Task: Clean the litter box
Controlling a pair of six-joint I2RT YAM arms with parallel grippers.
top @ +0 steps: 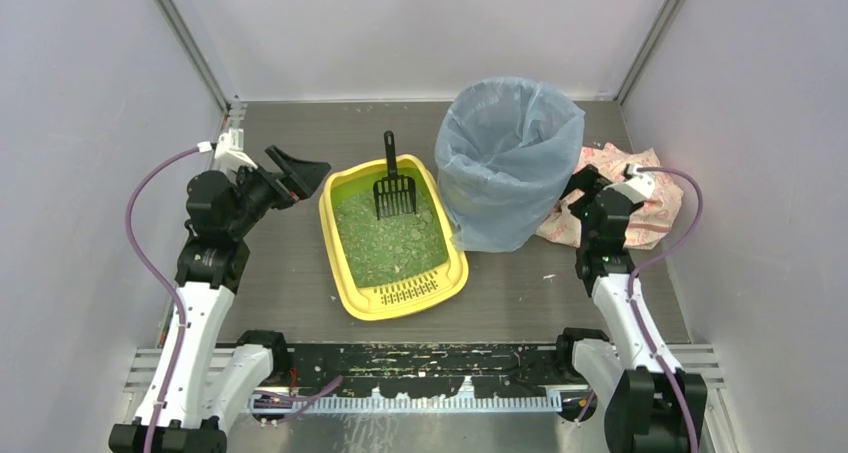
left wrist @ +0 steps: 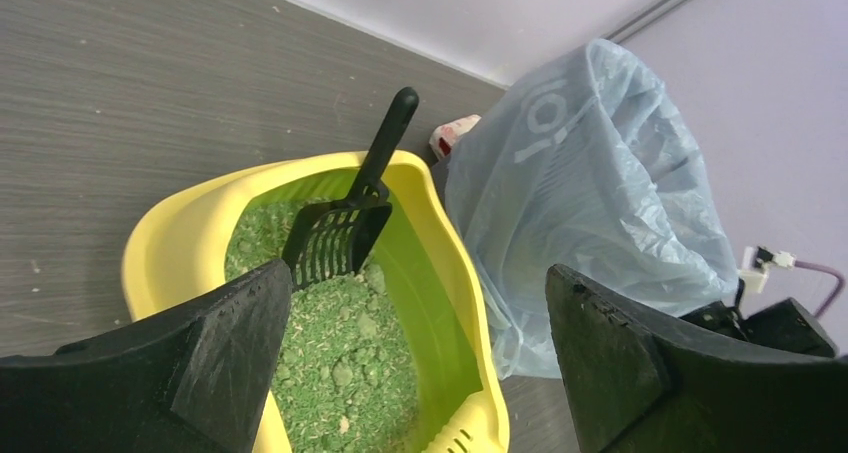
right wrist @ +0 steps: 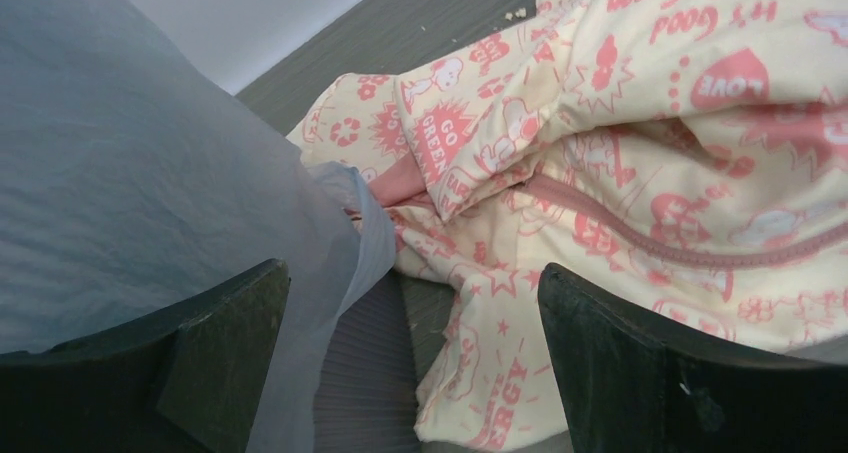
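Observation:
The yellow litter box [top: 400,311] lies mid-table with green litter [top: 390,241] inside and its slotted grate toward the arms. A black slotted scoop [top: 393,195] rests in the far end, its handle leaning on the back rim. In the left wrist view the litter box [left wrist: 165,238] and the scoop [left wrist: 335,238] lie ahead of and below the fingers. My left gripper [top: 300,176] hovers just left of the box's far left corner, open and empty [left wrist: 415,273]. My right gripper [top: 585,188] stands open and empty [right wrist: 412,273] on the far side of the bin from the box.
A tall bin lined with a blue translucent bag [top: 510,163] stands right of the box, nearly touching it. A cream cloth with pink print [top: 650,208] lies crumpled behind the right gripper, against the bin [right wrist: 120,153]. Side walls close in the table.

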